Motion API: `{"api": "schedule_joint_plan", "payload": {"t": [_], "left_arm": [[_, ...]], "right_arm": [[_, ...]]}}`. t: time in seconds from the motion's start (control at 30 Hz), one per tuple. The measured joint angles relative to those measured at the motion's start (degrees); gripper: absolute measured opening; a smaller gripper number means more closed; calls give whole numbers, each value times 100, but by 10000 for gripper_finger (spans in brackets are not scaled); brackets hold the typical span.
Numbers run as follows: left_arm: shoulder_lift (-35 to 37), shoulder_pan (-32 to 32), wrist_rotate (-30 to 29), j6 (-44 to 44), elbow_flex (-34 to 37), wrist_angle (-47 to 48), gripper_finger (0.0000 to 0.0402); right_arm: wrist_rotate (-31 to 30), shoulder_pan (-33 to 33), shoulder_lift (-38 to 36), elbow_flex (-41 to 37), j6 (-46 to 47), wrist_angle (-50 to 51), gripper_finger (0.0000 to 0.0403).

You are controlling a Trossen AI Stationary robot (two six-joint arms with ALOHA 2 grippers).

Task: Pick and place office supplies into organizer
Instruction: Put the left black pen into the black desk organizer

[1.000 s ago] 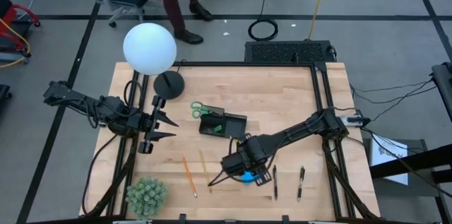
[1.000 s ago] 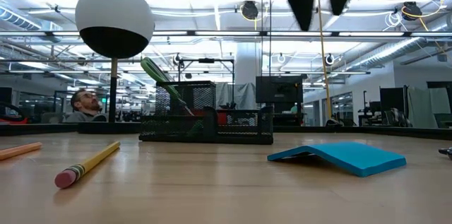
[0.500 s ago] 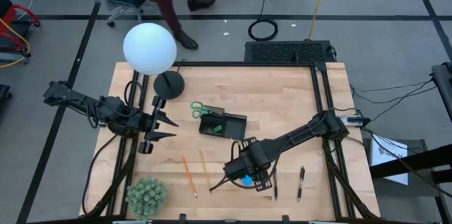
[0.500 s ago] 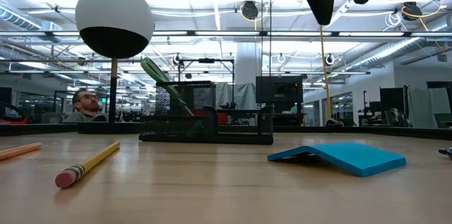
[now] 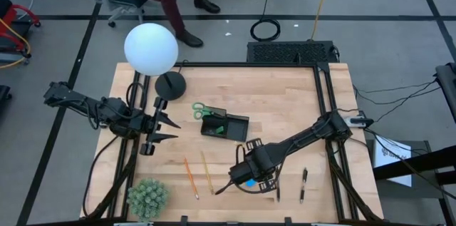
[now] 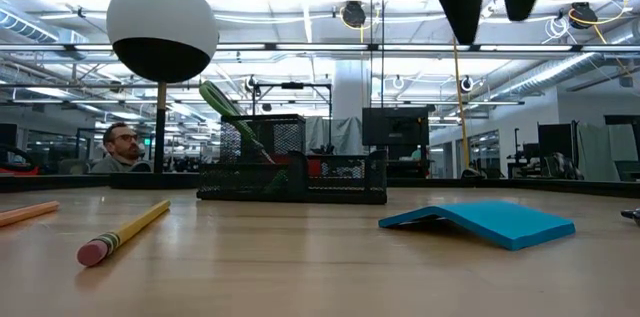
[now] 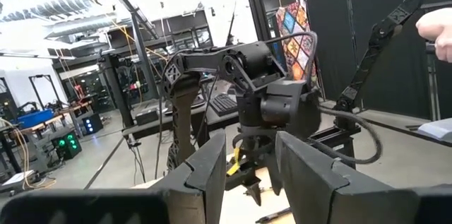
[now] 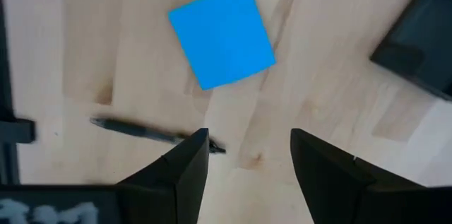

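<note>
- Right gripper (image 5: 261,165): above the near middle of the bench (image 5: 285,105), over the pad (image 8: 222,34), fingers apart with nothing between them; in the low view (image 6: 490,2) it hangs well clear of the bench surface
- Pad: blue and square, flat on the bench below the right gripper; in the low view (image 6: 478,222) one edge is raised slightly; in the high view (image 5: 249,181) only a small part shows beneath the arm
- Left gripper (image 5: 173,129): at the left side of the bench, near the lamp base (image 5: 170,83), fingers apart and empty; it is well apart from the supplies
- Organizer (image 5: 224,125): black mesh tray at the middle of the bench, between the two arms; in the low view (image 6: 293,171) the taller section stands at its left end
- Scissors (image 5: 201,110): green handles at the far left end of the organizer; in the low view (image 6: 228,109) they lean tilted out of the taller section
- Pencils: two lie on the bench near the front edge, left of the right gripper, one orange (image 5: 191,178) and one yellow (image 5: 206,172), nearly parallel and apart
- Pens: two dark pens lie right of the pad, one just beside the right gripper (image 5: 278,185) and one farther right (image 5: 303,185); the right wrist view shows one pen (image 8: 141,131) near the pad
- Lamp (image 5: 150,49): white globe at the far left corner
- Plant ball (image 5: 148,197): at the near left corner
- A person (image 6: 122,148) shows in the room behind the bench
</note>
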State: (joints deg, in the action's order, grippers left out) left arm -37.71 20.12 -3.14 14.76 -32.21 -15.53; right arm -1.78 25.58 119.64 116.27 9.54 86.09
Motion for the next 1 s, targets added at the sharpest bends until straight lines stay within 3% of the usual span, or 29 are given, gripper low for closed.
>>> {"api": "schedule_joint_plan", "payload": {"t": [0.33,0.53,1.0], "left_arm": [[1,-30,-23,21,0,-94,131],[0,-33,-255,57,0,-105,131],[-2,-33,-297,210,0,-107,131]], "right_arm": [[-109,-81,-2118,-2598,1131,-2006,188],[-96,-114,-3045,-3542,1988,-2921,185],[-119,-13,-2884,-3681,3951,-3142,185]]}}
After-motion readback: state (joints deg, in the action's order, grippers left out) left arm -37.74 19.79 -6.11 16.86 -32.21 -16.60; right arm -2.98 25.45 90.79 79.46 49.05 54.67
